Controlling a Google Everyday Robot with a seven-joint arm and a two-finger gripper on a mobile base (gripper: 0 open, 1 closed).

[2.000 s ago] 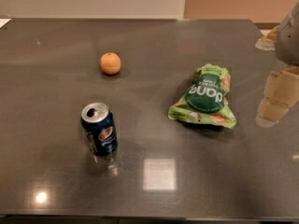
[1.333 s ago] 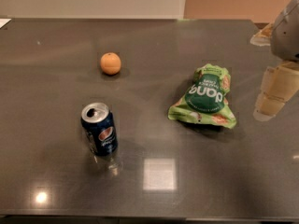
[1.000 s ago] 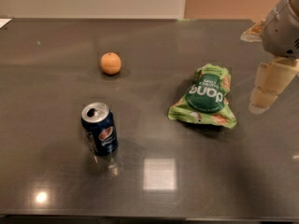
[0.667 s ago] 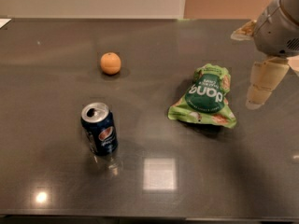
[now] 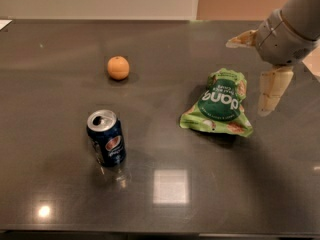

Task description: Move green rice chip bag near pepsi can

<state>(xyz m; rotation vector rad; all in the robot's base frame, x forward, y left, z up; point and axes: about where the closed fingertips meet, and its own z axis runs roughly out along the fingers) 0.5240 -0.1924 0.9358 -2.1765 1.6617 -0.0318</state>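
The green rice chip bag [image 5: 218, 104] lies flat on the dark table, right of centre, its dark green "dang" label facing up. The pepsi can [image 5: 106, 137] stands upright at the front left, well apart from the bag. My gripper [image 5: 245, 79] hangs over the bag's upper right corner. It is open and empty, with one tan finger [image 5: 241, 39] pointing left behind the bag and the other finger [image 5: 270, 90] pointing down just right of it.
An orange round fruit [image 5: 118, 67] sits at the back left, behind the can. The dark glossy table [image 5: 170, 194] ends at a front edge at the bottom of the view, and a wall runs behind its far edge.
My gripper has moved left from the right edge of the view towards the bag, and its fingers now straddle the bag's upper right corner. Bag, can and fruit have not moved.
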